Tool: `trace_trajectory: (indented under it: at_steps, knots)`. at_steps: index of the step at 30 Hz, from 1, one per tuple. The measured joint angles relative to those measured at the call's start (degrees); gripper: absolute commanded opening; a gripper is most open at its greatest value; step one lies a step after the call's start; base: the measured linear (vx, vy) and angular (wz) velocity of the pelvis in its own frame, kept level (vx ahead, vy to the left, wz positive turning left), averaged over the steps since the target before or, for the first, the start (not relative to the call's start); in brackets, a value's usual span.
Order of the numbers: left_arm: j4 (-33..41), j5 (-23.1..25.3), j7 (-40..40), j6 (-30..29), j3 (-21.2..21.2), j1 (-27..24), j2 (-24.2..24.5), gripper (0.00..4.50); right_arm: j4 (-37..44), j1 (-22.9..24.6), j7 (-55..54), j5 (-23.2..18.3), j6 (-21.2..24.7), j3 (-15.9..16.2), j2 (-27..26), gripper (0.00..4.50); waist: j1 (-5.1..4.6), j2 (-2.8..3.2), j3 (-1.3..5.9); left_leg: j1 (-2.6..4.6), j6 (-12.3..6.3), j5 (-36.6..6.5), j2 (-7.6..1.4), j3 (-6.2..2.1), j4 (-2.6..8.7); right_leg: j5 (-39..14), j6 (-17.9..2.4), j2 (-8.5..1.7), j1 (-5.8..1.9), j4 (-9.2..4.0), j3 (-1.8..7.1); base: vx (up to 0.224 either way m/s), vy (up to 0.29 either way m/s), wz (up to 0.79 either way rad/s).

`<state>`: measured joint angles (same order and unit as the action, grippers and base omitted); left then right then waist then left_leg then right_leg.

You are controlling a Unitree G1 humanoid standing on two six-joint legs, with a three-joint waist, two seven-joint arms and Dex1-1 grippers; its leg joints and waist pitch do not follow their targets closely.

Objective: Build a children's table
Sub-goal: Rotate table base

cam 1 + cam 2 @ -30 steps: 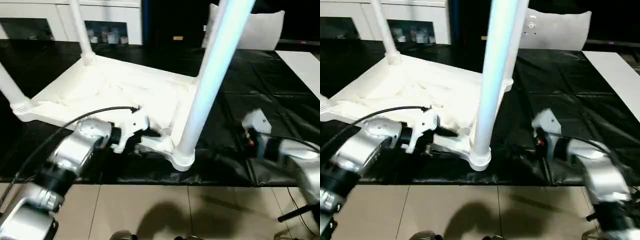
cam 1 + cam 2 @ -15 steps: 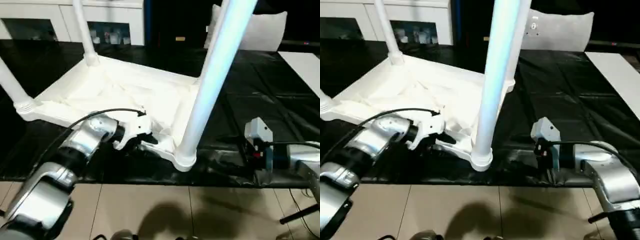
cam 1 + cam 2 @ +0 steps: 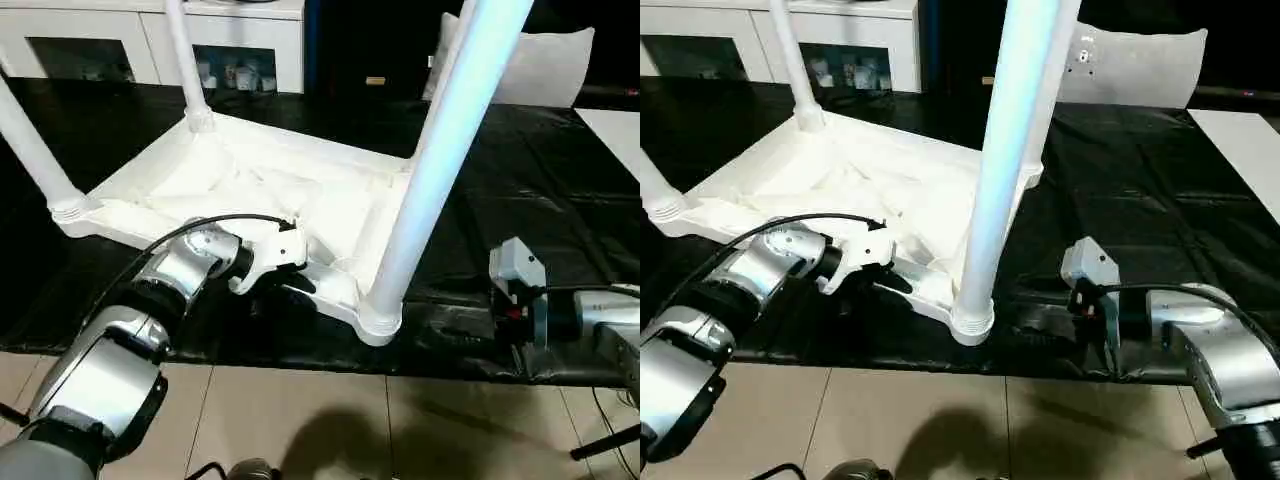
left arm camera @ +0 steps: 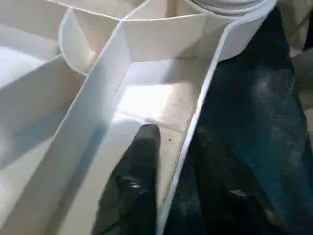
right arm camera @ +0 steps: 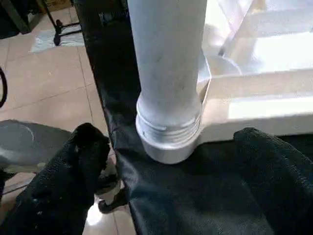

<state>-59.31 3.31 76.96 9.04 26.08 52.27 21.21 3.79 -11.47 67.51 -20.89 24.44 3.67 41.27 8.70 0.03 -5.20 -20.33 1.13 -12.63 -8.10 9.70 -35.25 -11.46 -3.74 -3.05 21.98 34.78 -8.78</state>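
The children's table (image 3: pixel 300 185) lies upside down on a black sheet, its ribbed underside up and white legs standing in the corner sockets. The nearest leg (image 3: pixel 440 150) rises from the front corner socket (image 3: pixel 380 318). My left gripper (image 4: pixel 177 134) sits on the front rim just left of that corner. One black finger (image 4: pixel 142 161) is inside the rim wall and the other is outside, the gripper still closing on it. My right gripper (image 5: pixel 168 142) hovers open to the right of the near socket, its fingers spread wide.
The black sheet (image 3: pixel 520 180) covers the low platform, and its front edge meets the tiled floor (image 3: pixel 300 420). White glass-door cabinets (image 3: pixel 230 40) stand at the back left. A white panel (image 3: pixel 545 65) leans at the back right. A black cable (image 3: pixel 190 235) runs along my left forearm.
My left gripper's fingers are closing in on the table's front rim. The head view has shifted a little. My right gripper stays open near the front corner.
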Motion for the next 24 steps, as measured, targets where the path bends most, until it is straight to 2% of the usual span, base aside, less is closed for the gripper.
trace_trajectory:
  at_steps: [5, 11, 15, 19, 22, 24]
  knots:
    - [-0.05, 0.43, 4.10, -3.90, 0.14, 0.80, 0.03, 0.55, 0.00, 0.04, 0.34, 0.02, 0.00, 0.44, -0.03, 4.50, -0.69, 0.06, 0.03, -0.15, -0.04, -0.04, 0.00, 0.00, 0.01, -0.04, 0.03, -0.01, 0.01, -0.02, -0.01, 0.000, 0.000, 0.00]
    - [-0.66, 1.60, 5.02, -6.80, 0.62, 1.88, -0.33, 0.19, 0.00, 0.02, 0.33, 0.17, -0.02, 1.37, -0.08, 4.50, -0.87, 0.05, 0.04, -0.15, -0.04, -0.04, 0.00, 0.01, 0.01, -0.03, 0.00, 0.00, 0.00, -0.02, -0.02, 0.000, 0.000, 0.00]
    - [-0.98, 1.62, 0.16, -10.94, -0.48, 2.30, -1.54, 0.06, -0.01, 0.00, -0.27, 0.56, -0.25, 1.37, -0.36, 4.50, -1.10, 0.06, 0.04, -0.09, -0.03, -0.02, 0.00, 0.03, 0.01, 0.00, 0.01, -0.01, -0.14, -0.05, -0.02, 0.000, 0.000, 0.00]
    - [0.61, 0.75, -7.03, -18.45, -4.49, 1.63, -3.09, 0.01, -0.70, -0.22, -1.48, 1.31, -1.09, 1.47, -1.33, 4.50, -2.00, 0.08, 0.06, -0.12, -0.04, -0.02, 0.00, 0.04, 0.01, 0.03, 0.03, -0.01, -0.14, -0.10, -0.03, 0.000, 0.000, 0.00]
    - [3.54, 0.05, -9.95, -20.53, -6.29, -0.31, -3.12, 0.00, -1.60, -0.30, -2.26, 1.46, -1.40, 1.47, -1.35, 4.50, -2.35, 0.16, 0.11, -0.17, -0.07, -0.05, 0.00, 0.04, 0.09, 0.02, 0.05, -0.01, -0.11, -0.20, -0.05, 0.000, 0.000, 0.00]
    - [6.19, -0.73, -11.29, -21.11, -7.28, -2.27, -3.12, 0.00, -1.77, -0.33, -2.85, 1.89, -1.41, 1.47, -1.48, 4.50, -2.22, 0.19, 0.13, -0.20, -0.07, -0.04, 0.00, 0.04, 0.15, 0.02, 0.05, -0.01, -0.11, -0.26, -0.09, 0.000, 0.000, 0.00]
